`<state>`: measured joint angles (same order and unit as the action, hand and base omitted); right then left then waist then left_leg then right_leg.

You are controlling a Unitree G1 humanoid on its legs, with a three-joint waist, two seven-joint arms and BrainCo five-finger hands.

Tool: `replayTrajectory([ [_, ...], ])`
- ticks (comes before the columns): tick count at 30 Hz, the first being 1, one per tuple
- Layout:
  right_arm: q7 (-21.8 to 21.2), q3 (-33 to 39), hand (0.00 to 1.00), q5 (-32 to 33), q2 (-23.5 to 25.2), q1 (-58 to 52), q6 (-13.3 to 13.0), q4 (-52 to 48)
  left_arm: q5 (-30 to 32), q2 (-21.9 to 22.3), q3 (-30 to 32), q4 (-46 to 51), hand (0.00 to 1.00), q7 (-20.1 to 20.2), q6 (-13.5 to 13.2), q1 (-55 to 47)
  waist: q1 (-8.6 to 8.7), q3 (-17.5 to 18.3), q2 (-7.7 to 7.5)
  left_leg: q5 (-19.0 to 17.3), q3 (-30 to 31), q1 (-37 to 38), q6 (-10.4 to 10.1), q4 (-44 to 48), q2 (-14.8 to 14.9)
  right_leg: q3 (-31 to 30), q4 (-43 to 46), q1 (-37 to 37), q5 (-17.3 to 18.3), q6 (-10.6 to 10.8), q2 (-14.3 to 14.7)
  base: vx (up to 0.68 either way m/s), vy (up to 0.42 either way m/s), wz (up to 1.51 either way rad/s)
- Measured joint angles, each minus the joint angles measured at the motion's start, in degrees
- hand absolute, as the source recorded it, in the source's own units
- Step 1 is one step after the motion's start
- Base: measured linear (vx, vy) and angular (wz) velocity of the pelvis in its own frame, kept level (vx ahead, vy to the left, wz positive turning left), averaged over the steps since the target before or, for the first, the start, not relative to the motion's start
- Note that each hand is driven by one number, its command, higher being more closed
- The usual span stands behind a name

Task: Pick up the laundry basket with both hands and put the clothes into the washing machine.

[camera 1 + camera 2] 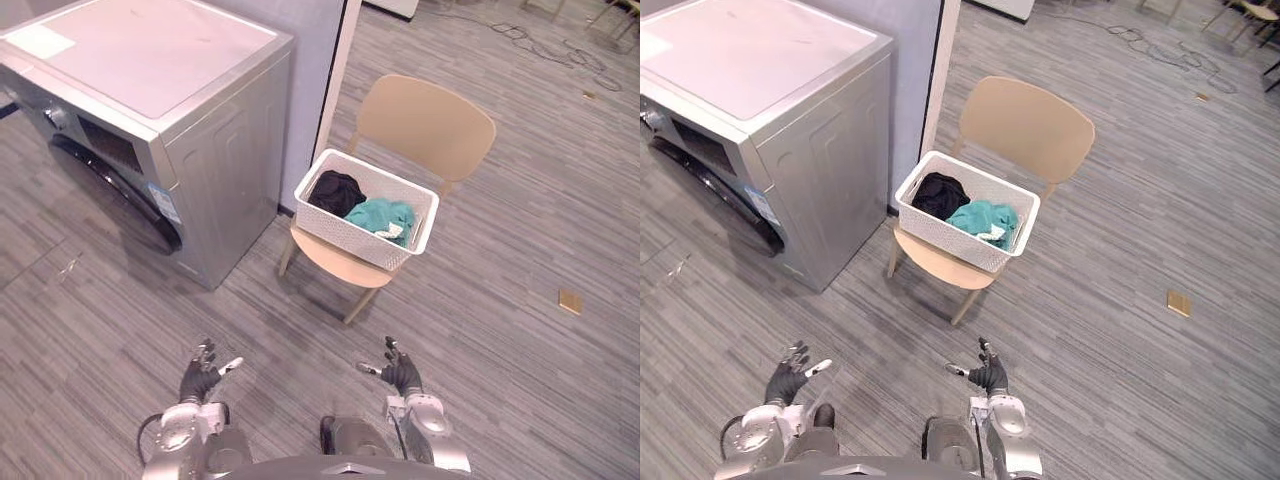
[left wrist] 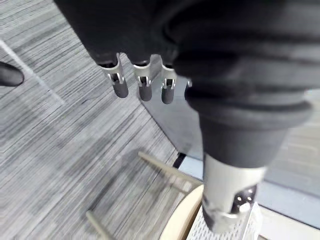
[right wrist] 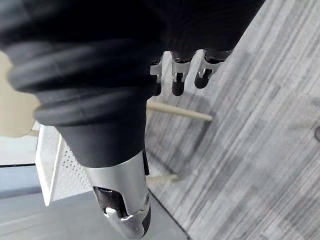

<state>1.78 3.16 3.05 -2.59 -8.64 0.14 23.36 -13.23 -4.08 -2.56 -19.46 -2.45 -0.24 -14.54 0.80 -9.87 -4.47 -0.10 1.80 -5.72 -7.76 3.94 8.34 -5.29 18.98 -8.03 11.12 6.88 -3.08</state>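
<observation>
Both hands are low down in front of the robot, over bare floor. The left hand (image 1: 200, 378) has its fingers (image 2: 142, 89) hanging loose and mostly straight with the thumb sticking out to the side, and there's nothing in it. Same deal with the right hand (image 1: 401, 374): fingers (image 3: 176, 80) relaxed, thumb out, holding nothing. Neither one is touching anything.

Out past the hands is a stretch of grey striped floor (image 1: 480, 330), then a tan chair (image 1: 425, 125) with light wooden legs. The laundry basket (image 1: 345, 238) sits on the chair's seat, well apart from both hands. It's a white rectangular one with little holes all over its walls, turned at an angle to the robot. Inside it there's a black piece of clothing (image 1: 335, 190) at the end nearer the washer and a teal piece (image 1: 383, 215) next to it, touching it, with a bit of white on it.

The washing machine (image 1: 150, 110) stands near the basket, off to the robot's left. It's a silver-grey front loader with a flat pale top and a dark round door (image 1: 120, 195); can't tell if the door is open. Further right, a small tan square thing (image 1: 570, 300) lies on the floor by itself.
</observation>
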Motion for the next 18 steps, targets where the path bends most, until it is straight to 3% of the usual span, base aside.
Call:
replayTrajectory([
  [2,0.0,0.4,0.00,0.0,-0.8,-0.1,0.0,0.0,0.0,1.2,-0.5,-0.1,0.00,0.1,0.1,0.5,0.49,0.3,1.01,2.0,-0.1,0.8,-0.2,-2.2,0.0,0.5,-0.4,0.2,-0.5,-0.1,-0.1,-0.05,-0.041,0.13],
  [7,0.0,-0.3,0.00,0.0,-0.7,-0.3,0.0,-0.1,-0.2,0.1,-0.3,-0.3,0.00,-0.9,-0.3,2.4,0.51,0.5,1.78,3.2,-0.2,0.4,0.3,-3.0,-1.0,0.5,-2.0,0.3,-1.2,0.0,-1.1,-0.10,0.038,0.06],
  [11,-0.1,-1.0,0.00,0.0,-0.9,-2.4,0.0,-2.2,-0.1,1.2,-0.3,0.1,0.00,-0.9,-0.3,1.6,-0.39,-1.6,3.37,-1.0,3.7,-5.3,1.1,9.1,-3.6,2.9,3.0,0.4,1.6,0.2,-3.0,-0.10,0.062,0.48],
  [13,-0.2,-0.9,0.00,-0.1,-1.2,-2.8,0.1,-2.2,-0.1,2.2,0.4,1.0,0.00,-0.9,-0.3,0.0,-0.41,-2.0,3.91,-3.3,1.1,-6.6,5.4,10.5,-3.8,4.9,4.5,1.2,3.1,0.5,-4.6,-0.12,0.034,0.78],
  [14,0.0,-0.5,0.00,-0.1,-1.4,-3.0,0.1,-2.2,-0.1,2.5,0.6,0.9,0.00,-0.9,-0.3,-0.9,0.07,-2.1,3.85,-3.7,-3.8,-6.4,9.1,9.3,-2.7,6.4,3.2,2.4,3.0,0.3,-5.8,-0.04,0.010,0.94],
  [16,0.1,0.1,0.00,0.0,-1.2,-3.4,0.1,-2.2,-0.1,2.9,0.3,0.8,0.00,-0.8,-0.3,-1.4,-0.20,-1.9,3.86,-2.5,-8.0,-6.4,9.5,7.0,-1.4,8.5,1.8,2.8,2.8,-0.1,-7.4,-0.02,0.040,0.88],
  [18,0.2,0.4,0.00,0.0,-1.4,-3.5,0.1,-2.2,-0.1,2.8,0.2,0.8,0.00,-1.0,-0.3,-1.3,-0.12,-1.7,4.11,-0.5,-8.6,-7.1,9.0,3.8,-2.0,10.6,1.1,3.2,3.0,0.3,-8.3,-0.01,0.051,0.76],
])
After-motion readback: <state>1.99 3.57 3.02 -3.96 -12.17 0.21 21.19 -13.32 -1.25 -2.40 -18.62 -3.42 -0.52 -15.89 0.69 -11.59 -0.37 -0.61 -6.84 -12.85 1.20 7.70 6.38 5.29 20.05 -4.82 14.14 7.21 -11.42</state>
